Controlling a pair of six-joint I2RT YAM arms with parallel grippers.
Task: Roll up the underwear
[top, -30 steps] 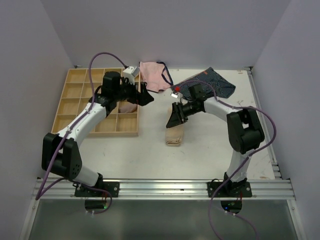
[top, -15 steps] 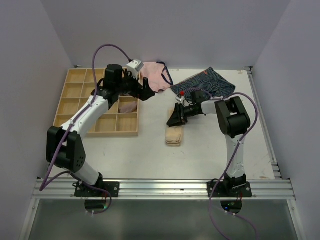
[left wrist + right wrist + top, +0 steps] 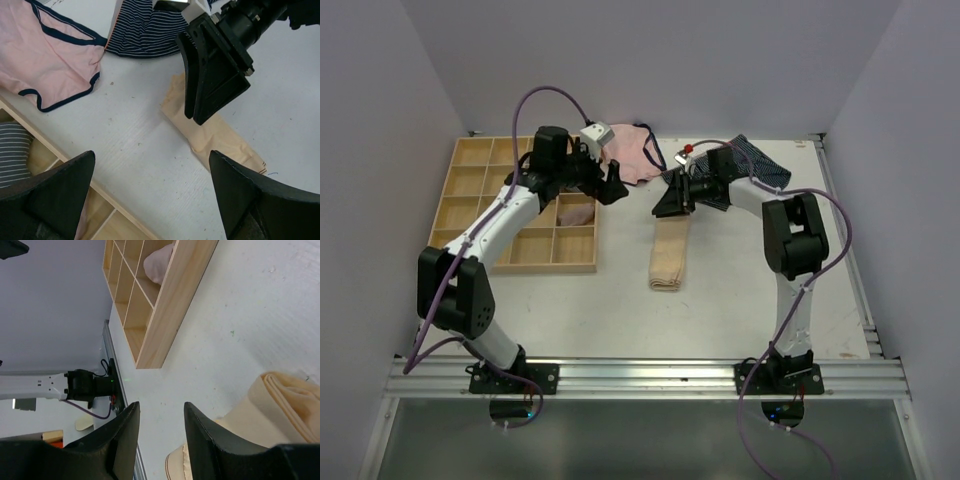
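On the table (image 3: 620, 300), between the two arms, the underwear (image 3: 668, 255) lies as a long, narrow peach strip. It runs from the middle of the table toward the far side. One second ago it was already about this long and lay in the same place, with its middle under the right gripper; now its far end reaches under the right gripper (image 3: 672, 200).

This gripper has moved away from me, toward the navy striped pair (image 3: 760, 165), and it hangs over the far end of the strip. Its jaws stand about half closed. I cannot tell from any view whether they pinch the cloth or only hover on it.

The left gripper (image 3: 610, 185) has shifted only a little. It is over the far right corner of the wooden tray (image 3: 470, 200), near the pink pair (image 3: 625, 155). Its jaws are spread wide and nothing is between them.

One tray compartment near that corner holds a pale pink bundle (image 3: 576, 213).
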